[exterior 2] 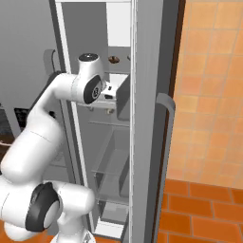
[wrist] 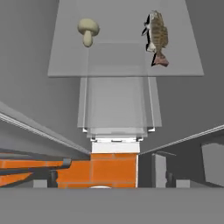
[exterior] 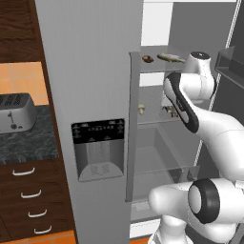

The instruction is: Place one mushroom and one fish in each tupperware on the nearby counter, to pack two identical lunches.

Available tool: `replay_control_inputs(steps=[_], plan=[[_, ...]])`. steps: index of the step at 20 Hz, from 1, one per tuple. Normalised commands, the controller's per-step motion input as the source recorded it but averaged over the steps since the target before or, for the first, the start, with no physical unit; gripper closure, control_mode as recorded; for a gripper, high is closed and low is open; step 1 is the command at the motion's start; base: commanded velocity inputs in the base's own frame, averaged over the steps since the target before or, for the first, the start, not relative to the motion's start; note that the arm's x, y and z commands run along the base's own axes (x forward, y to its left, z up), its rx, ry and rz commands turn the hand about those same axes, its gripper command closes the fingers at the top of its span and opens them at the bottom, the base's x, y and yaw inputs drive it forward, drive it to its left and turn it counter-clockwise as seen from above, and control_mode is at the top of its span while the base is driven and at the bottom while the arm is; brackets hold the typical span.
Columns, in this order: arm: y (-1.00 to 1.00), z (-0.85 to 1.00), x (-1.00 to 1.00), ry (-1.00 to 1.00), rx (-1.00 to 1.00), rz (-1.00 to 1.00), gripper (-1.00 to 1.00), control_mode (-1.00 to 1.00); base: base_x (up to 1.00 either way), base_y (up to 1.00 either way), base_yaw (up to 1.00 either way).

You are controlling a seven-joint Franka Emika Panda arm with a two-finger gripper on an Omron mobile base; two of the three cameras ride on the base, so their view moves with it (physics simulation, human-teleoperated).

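Refrigerator [exterior: 90,71], grey, door open; glass shelves [exterior: 157,119] inside, centre-right of left base view.
Upper shelf: one dark mushroom [exterior: 147,59], one fish [exterior: 170,57] just beside it.
Lower shelf, top of hand view: pale mushroom [wrist: 88,29] upper left, fish [wrist: 157,37] upper right, well apart.
Counter [exterior: 26,143], dark speckled, left edge; toaster [exterior: 15,112] on it, drawers [exterior: 31,200] below.
Floor [exterior 2: 209,142]: orange tile.
Pincer: fingers at the bottom edge of hand view, wide apart, open.

1. A pale tan mushroom [wrist: 88,29] lies at the hand view's upper left.
2. A brown-striped fish [wrist: 157,37] lies lengthwise at the upper right, well apart from it.
3. In the left base view a dark brown mushroom [exterior: 147,59] and a second fish [exterior: 170,57] lie side by side at upper centre.
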Motion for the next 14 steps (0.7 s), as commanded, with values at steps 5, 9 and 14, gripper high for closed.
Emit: replay_control_inputs(steps=[5, 9, 14], plan=[[-0.03, -0.71, 0.6, -0.12, 0.0, 0.02, -1.0, -1.0, 0.0, 0.0, 0.0], [0.0, -0.83, 0.51, -0.16, 0.0, 0.05, -1.0, -1.0, 0.0, 0.0, 0.0], [-0.04, -0.51, 0.5, -0.15, 0.0, 0.04, -1.0, -1.0, 0.0, 0.0, 0.0]])
